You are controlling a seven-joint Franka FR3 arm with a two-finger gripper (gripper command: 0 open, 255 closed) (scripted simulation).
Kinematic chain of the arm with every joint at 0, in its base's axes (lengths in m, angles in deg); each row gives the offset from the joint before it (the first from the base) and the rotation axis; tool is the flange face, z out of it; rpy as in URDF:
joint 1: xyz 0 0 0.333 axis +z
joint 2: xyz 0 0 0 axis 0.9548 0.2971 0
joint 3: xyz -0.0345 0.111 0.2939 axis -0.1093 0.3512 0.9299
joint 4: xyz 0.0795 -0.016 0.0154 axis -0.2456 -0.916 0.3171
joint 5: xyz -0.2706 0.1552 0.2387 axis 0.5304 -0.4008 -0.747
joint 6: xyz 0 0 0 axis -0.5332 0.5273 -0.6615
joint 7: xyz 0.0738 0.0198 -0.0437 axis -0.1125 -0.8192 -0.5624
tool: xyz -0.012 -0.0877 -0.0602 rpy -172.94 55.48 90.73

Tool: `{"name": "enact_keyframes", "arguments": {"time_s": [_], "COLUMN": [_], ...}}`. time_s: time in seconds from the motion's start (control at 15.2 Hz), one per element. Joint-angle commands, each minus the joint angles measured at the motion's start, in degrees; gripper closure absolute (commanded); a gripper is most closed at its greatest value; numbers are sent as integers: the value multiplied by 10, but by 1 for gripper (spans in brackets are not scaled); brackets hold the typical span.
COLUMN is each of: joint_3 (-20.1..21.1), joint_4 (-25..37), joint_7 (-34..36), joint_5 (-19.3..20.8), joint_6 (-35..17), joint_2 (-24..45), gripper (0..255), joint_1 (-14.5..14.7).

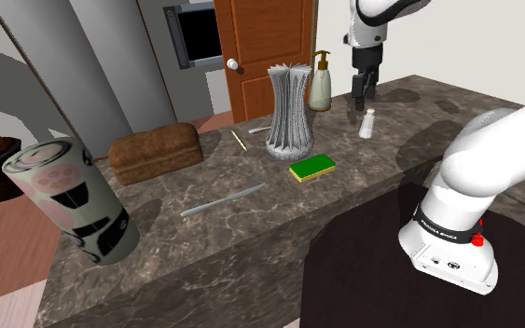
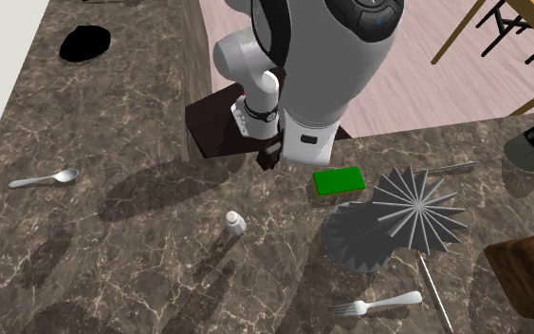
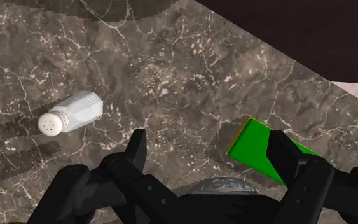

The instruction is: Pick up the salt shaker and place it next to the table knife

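Note:
The small white salt shaker (image 1: 367, 123) stands upright on the dark marble counter (image 1: 251, 233), well clear of the far edge. My black gripper (image 1: 359, 97) hangs open just above and beside it, nothing between the fingers. In the wrist view the shaker (image 3: 72, 114) lies off to the side of one finger (image 3: 136, 147), outside the gap of the gripper (image 3: 210, 153). From the second exterior view the shaker (image 2: 235, 223) sits a little past the gripper (image 2: 268, 157). The grey table knife (image 1: 223, 199) lies flat mid-counter, far from the shaker, its tip showing behind the ribbed holder (image 2: 450, 169).
A green sponge (image 1: 311, 168), a tall grey ribbed holder (image 1: 288, 110) and a soap dispenser (image 1: 320, 84) stand between shaker and knife. A bread loaf (image 1: 155, 152) and a printed can (image 1: 72, 198) sit further along. A spoon (image 2: 45, 178) and fork (image 2: 377, 305) lie on the counter.

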Motion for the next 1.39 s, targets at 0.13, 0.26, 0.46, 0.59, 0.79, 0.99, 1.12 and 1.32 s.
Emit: {"name": "enact_keyframes", "arguments": {"time_s": [0.13, 0.26, 0.46, 0.59, 0.79, 0.99, 1.12, 1.32], "joint_3": [-42, -62, -92, -112, -135, -141, -145, -150], "joint_4": [-4, 0, 11, 21, 37, 23, 14, 2], "joint_7": [-29, -42, -62, -76, -94, -95, -95, -96], "joint_5": [37, 51, 67, 75, 79, 81, 82, 84], "joint_6": [-64, -94, -139, -169, -204, -230, -247, -270], "joint_2": [42, 67, 110, 140, 179, 190, 198, 210], "gripper": [0, 0, 0, 0, 0, 0, 0, 0], "joint_1": [-26, -37, -51, -58, -66, -67, -68, -69]}}
